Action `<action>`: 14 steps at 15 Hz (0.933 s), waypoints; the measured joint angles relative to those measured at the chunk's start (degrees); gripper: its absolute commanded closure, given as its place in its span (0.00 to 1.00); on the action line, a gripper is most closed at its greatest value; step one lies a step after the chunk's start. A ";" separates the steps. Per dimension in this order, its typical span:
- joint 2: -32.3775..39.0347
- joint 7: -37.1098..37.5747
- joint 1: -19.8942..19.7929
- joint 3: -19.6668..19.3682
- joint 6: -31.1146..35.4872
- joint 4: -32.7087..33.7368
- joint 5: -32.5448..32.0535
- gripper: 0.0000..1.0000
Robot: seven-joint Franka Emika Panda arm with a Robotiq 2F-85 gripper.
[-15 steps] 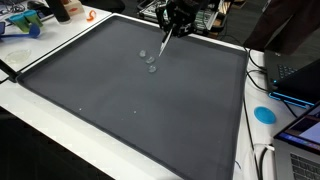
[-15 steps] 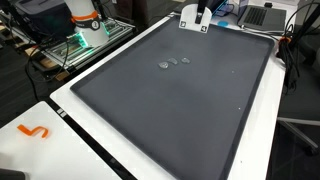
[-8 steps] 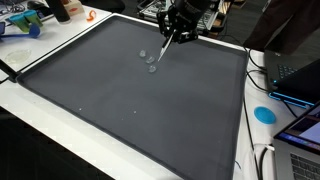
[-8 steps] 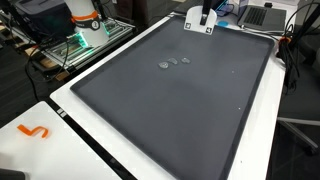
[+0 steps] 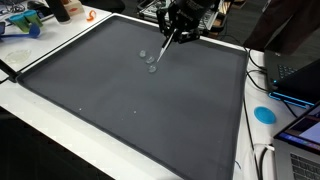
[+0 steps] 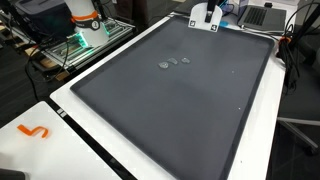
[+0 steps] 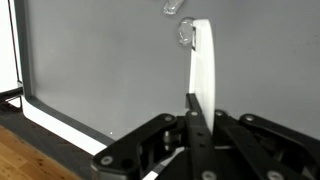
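My gripper (image 5: pixel 180 18) hangs over the far edge of a large dark grey mat (image 5: pixel 130 100), also seen in an exterior view (image 6: pixel 205 12). It is shut on a broad flat white plate (image 5: pixel 163 45) that slants down toward the mat. In the wrist view the jaws (image 7: pixel 192 108) pinch the plate (image 7: pixel 202 60), whose far end points at small clear pieces (image 7: pixel 185 35). The clear pieces (image 5: pixel 150 62) lie on the mat near the plate's tip, and they also show in an exterior view (image 6: pixel 174 63).
The mat lies on a white table (image 6: pixel 70 95). An orange hook shape (image 6: pixel 35 131) lies on a table corner. A blue disc (image 5: pixel 265 113), cables and laptops (image 5: pixel 295 75) sit beside the mat. Colourful objects (image 5: pixel 25 20) and a rack (image 6: pixel 85 35) stand past the mat's edges.
My gripper has drifted slightly away from the far edge of the mat with the white plate in it. The clear pieces have not moved.
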 measured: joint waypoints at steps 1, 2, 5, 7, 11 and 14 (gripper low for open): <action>0.01 0.00 -0.01 -0.12 -0.15 0.33 0.10 0.99; 0.02 0.00 -0.04 -0.25 -0.30 0.71 0.16 0.99; 0.11 -0.02 -0.26 -0.61 -0.39 1.68 0.70 0.99; 0.13 -0.22 -0.63 -0.77 -0.39 2.18 1.69 0.99; 0.14 -2.25 -1.92 -0.92 -0.39 3.04 6.66 0.99; 0.16 -4.31 -3.11 -1.06 -0.95 3.41 10.39 0.99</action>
